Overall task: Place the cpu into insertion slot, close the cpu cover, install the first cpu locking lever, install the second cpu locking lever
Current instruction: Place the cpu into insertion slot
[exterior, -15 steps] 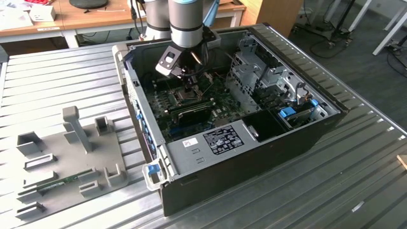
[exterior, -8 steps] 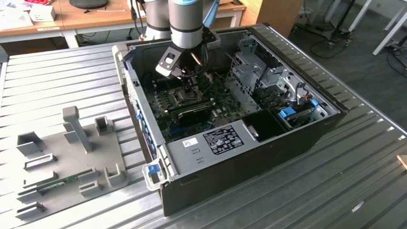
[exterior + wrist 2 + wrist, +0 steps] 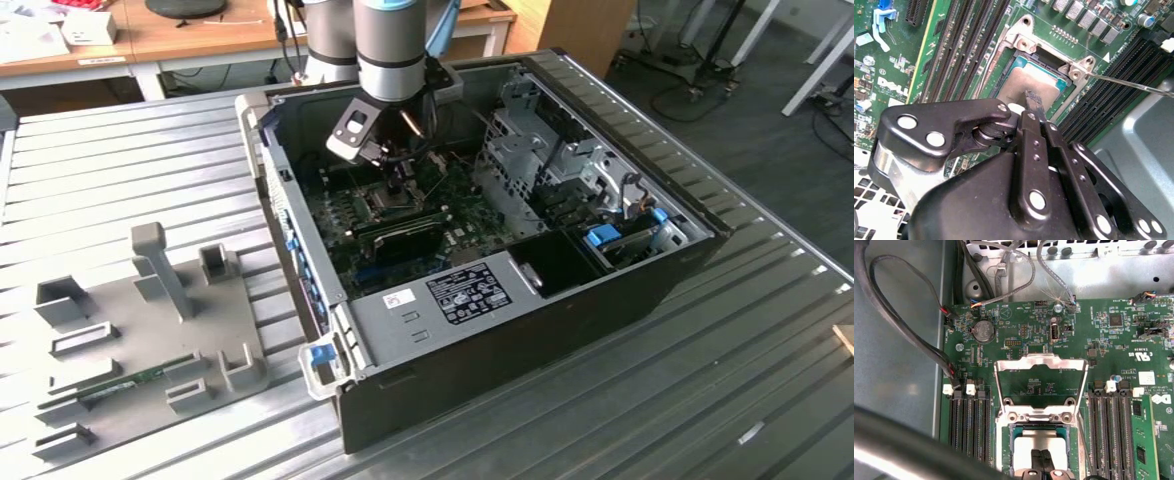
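Observation:
The cpu point(image 3: 1021, 82), a dull silver square, lies flat in the insertion slot point(image 3: 1030, 56) on the green board; it also shows in the first wrist view point(image 3: 1040, 436) inside the slot's black rim point(image 3: 1015, 432). My gripper point(image 3: 1032, 98) is shut, with its two thin black fingertips point(image 3: 1037, 458) pressed together just over the chip's top and nothing between them. The cpu cover point(image 3: 1041, 359), a silvery frame with a large window, stands swung open on its hinge beyond the slot. One thin wire locking lever point(image 3: 1134, 84) sticks out beside the slot. In the exterior view the gripper point(image 3: 398, 180) reaches down into the case.
The open computer case point(image 3: 534, 290) lies on a ribbed metal table. Black memory slots point(image 3: 966, 425) flank the socket on both sides. Cables point(image 3: 929, 347) loop near the case wall. A grey fixture plate point(image 3: 147, 320) with holders sits at the exterior view's left.

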`<state>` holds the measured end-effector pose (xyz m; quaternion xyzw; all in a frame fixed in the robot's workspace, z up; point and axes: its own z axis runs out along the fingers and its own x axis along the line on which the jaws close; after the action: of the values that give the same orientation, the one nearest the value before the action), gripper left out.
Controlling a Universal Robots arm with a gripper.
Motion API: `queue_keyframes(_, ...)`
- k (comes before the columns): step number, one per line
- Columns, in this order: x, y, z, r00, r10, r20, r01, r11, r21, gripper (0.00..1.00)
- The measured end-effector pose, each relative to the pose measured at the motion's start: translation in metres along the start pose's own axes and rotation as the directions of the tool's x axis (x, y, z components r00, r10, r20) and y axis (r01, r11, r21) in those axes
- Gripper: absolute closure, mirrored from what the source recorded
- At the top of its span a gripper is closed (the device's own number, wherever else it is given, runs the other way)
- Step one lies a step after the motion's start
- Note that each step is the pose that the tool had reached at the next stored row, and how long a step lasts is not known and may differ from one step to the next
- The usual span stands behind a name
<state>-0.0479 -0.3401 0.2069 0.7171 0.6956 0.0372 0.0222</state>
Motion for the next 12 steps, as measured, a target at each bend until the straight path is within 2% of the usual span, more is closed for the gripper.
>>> queue_keyframes(6,-0.0001,-0.0003,0.0029,1.0000,0.000,0.0000,0.000,1.0000,0.0000,0.90)
queue_keyframes(12,-0.0001,-0.0003,0.0031,1.0000,0.000,0.0001,0.000,1.0000,0.0000,0.90)
